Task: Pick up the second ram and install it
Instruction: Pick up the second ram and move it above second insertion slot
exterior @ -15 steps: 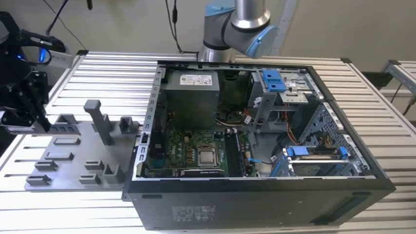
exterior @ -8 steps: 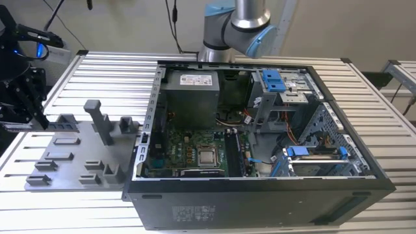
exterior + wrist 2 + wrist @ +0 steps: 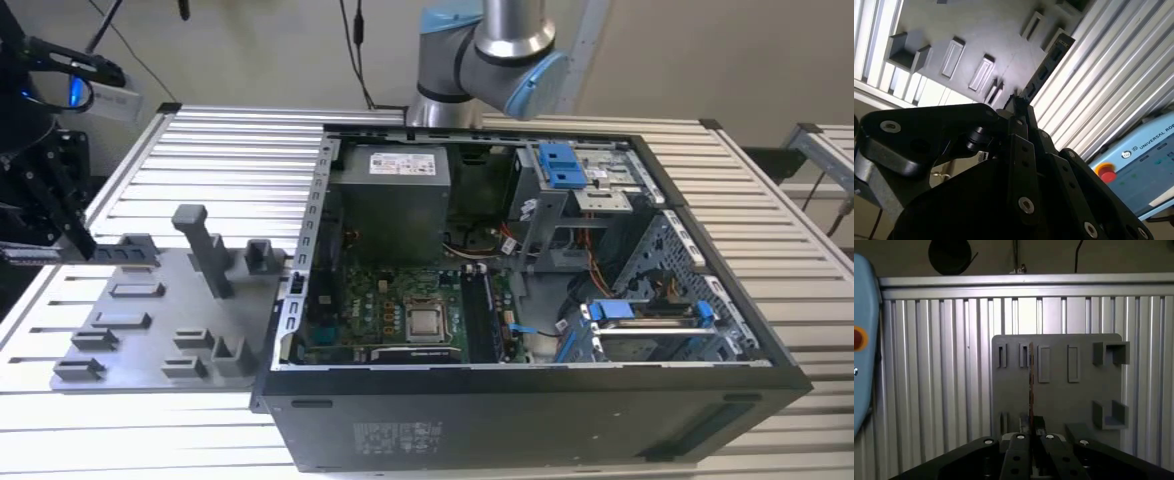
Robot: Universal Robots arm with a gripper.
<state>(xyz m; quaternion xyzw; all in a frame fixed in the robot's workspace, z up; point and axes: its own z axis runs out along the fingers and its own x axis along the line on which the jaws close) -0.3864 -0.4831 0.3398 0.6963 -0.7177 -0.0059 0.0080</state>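
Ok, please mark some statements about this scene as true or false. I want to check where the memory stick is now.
1. The gripper is closed on the memory stick. True.
2. The computer case has its side panel on. False: the case lies open, and the motherboard shows inside.
3. The gray tray lies to the exterior view's left of the case. True.
4. The memory stick sits in a motherboard slot. False: it is in the gripper, outside the case, by the tray.
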